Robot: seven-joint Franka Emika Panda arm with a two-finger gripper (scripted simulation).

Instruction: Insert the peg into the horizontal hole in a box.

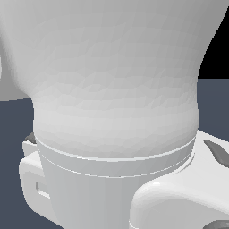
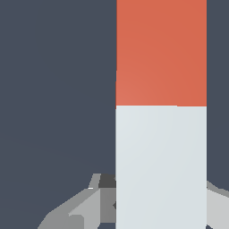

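The hand [image 2: 156, 210] sits around the white end of the peg [image 2: 161, 112]; whether it pinches the peg cannot be told.

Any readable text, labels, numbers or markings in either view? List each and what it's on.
None. The white robot arm body filling the exterior view is plain. In the wrist view, the square-section peg, orange-red at one end and white at the other, and the grey gripper fingers carry no print.
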